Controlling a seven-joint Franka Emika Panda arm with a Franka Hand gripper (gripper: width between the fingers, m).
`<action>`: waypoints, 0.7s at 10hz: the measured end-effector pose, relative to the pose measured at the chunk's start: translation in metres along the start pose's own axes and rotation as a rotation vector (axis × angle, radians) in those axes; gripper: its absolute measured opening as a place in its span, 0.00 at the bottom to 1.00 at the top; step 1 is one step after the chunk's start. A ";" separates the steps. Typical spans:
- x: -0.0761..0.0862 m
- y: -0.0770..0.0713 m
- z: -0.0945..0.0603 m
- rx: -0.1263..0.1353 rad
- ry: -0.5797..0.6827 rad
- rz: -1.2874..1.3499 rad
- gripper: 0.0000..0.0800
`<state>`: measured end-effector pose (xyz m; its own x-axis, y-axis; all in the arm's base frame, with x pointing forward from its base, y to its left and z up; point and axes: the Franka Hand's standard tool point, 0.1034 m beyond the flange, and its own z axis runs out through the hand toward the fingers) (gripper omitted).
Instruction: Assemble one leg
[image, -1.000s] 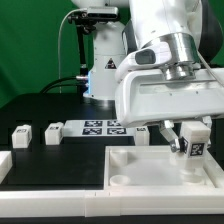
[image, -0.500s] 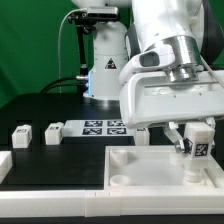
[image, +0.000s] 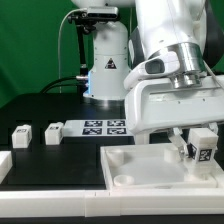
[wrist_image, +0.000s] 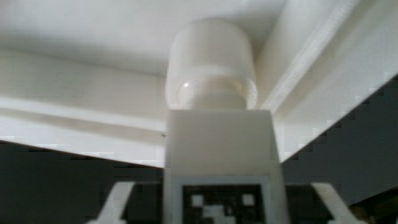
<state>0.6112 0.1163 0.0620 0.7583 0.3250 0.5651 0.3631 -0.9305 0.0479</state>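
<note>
My gripper (image: 203, 150) is shut on a white leg (image: 205, 148) with a black-and-white tag, holding it low over the exterior view's right end of the big flat white panel (image: 130, 165). In the wrist view the leg (wrist_image: 221, 130) stands between my fingers (wrist_image: 121, 204), its rounded end pointing into the panel's inner corner (wrist_image: 294, 70). I cannot tell whether the leg touches the panel. Two more legs (image: 21, 134) (image: 52, 132) sit on the black table at the exterior view's left.
The marker board (image: 100, 126) lies behind the panel, in front of the robot base (image: 105, 75). A low white rim (image: 4, 165) runs along the exterior view's left front edge. A green backdrop stands behind.
My gripper has moved toward the exterior view's right with the leg, along the panel's far right end.
</note>
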 end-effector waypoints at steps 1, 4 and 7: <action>-0.008 0.005 0.004 -0.004 0.000 -0.003 0.36; -0.008 0.005 0.004 0.001 -0.006 -0.008 0.36; -0.011 0.004 0.006 0.009 -0.031 -0.007 0.62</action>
<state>0.6076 0.1097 0.0505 0.7723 0.3368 0.5386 0.3732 -0.9267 0.0442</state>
